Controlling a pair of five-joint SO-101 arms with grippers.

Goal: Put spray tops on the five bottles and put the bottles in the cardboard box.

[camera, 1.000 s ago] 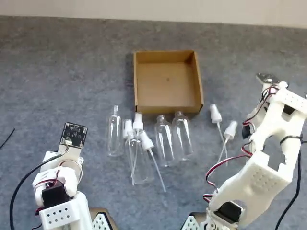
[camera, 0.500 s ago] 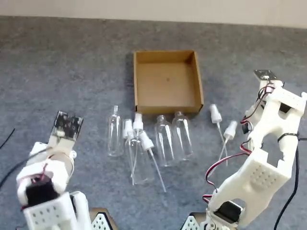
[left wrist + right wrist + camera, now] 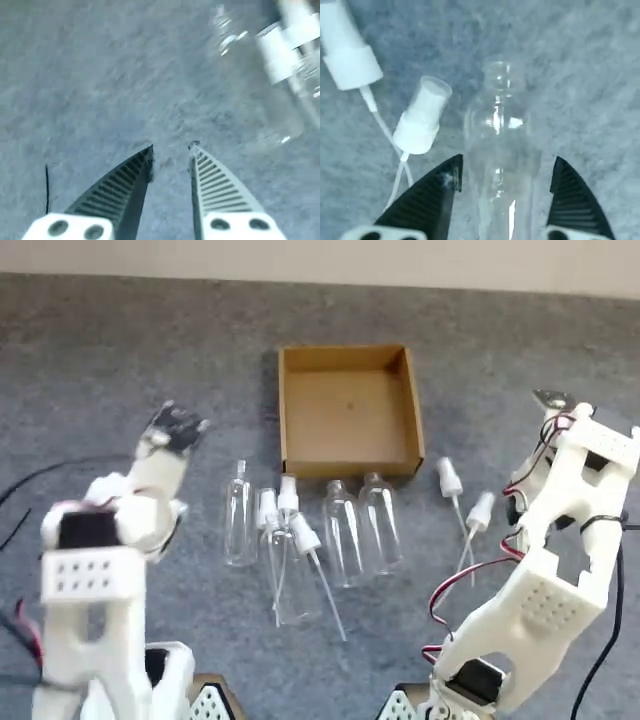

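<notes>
Overhead and wrist cameras.
We looked down over the table [image 3: 120, 370]; both wrist cameras sat close above it, sharing the bottles [image 3: 343, 535].

My table is covered edge to edge with a grey, felt-like carpet surface [image 3: 120, 350], mottled and slightly fuzzy. Up close its short fibres show in the left wrist view [image 3: 75, 75], and the same speckled weave shows in the right wrist view [image 3: 580, 60]. Along the far side of the table runs a pale, plain beige strip of wall [image 3: 320, 260], meeting the grey in a straight line. A thin black cable [image 3: 12, 530] lies on the carpet at the near left edge, and a short dark line [image 3: 46, 190] crosses the grey in the left wrist view.
</notes>
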